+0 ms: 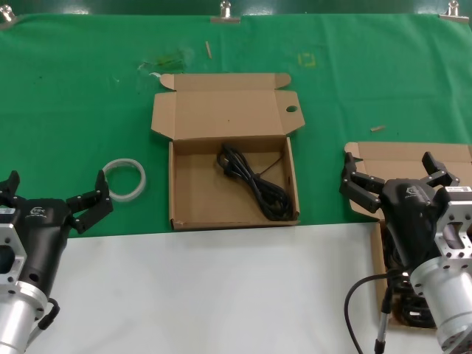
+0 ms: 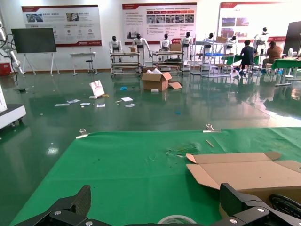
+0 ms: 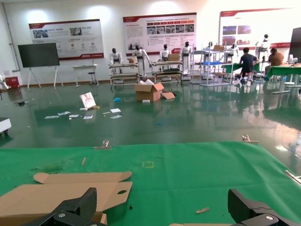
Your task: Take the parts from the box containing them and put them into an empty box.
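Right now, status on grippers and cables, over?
Left gripper open, parked by white ring. Right gripper open above right box, holding nothing. One cable bundle in centre box. Nothing blocking.

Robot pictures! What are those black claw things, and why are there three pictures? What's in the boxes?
The black claws are the robot's two hands, called grippers. The big picture comes from a camera on its head, looking down at a table with green cloth. The left gripper waits near the left edge, open and holding nothing. The right gripper hovers at the right, open too, above a cardboard box that its arm mostly hides.

The other two pictures come from small cameras on the wrists, so you see black fingertips at the bottom and a big hall with other robots behind.

In the middle sits an open brown box with a coiled black cable inside. Beside it, on the cloth, lies a white ring. Dark cables seem to lie in the right box as well, but I can't see them well.
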Controlling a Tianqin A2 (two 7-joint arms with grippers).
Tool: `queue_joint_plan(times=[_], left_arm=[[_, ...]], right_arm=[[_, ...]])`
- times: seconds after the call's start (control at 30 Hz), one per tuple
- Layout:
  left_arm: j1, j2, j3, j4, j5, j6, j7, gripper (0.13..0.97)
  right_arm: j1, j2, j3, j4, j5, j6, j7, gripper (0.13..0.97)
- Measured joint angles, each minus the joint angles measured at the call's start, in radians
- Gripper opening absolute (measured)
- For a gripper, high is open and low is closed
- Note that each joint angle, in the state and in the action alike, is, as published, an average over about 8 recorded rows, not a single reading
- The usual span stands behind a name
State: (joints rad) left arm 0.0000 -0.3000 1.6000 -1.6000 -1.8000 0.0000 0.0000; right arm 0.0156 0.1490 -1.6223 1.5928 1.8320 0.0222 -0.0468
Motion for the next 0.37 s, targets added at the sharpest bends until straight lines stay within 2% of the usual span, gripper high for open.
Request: queue_joint_plan(times=[0.37], left_arm=[[0.000, 0.000, 0.000, 0.000, 0.000, 0.000, 0.000, 0.966]], right_arm=[[0.000, 0.000, 0.000, 0.000, 0.000, 0.000, 0.000, 0.966]])
